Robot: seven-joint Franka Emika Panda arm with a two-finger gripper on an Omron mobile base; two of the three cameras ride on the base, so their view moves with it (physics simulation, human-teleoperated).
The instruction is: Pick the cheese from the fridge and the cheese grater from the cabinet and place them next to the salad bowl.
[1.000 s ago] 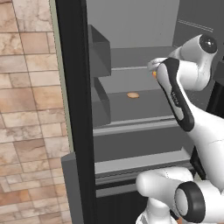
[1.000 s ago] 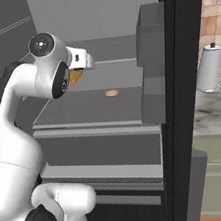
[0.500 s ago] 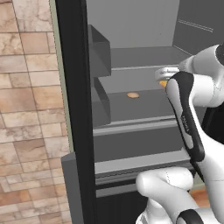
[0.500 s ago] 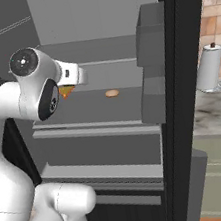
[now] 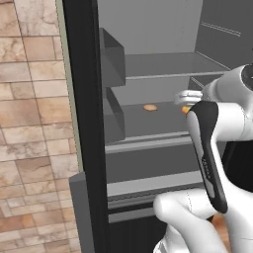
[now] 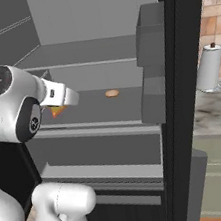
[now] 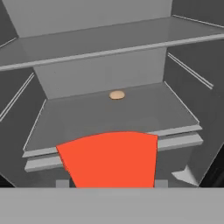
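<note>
Open fridge (image 5: 148, 64) ahead, grey shelves, door bins on both sides. Gripper (image 6: 61, 106) at the front edge of the middle shelf (image 7: 109, 116), roughly midway between the door bins. Cheese (image 7: 110, 158) gripped between the fingers, jaws partly closed on the wedge, red-orange side toward the hand camera; fingertips themselves hidden behind it. Orange corner of the wedge visible below the hand in the right base view and beside the wrist in the left base view (image 5: 186, 109). Flat tan disc (image 7: 117, 95) lying near the back edge of the same shelf, well apart from the wedge. Paper towel roll (image 6: 210, 68) upright on the counter past the door.
</note>
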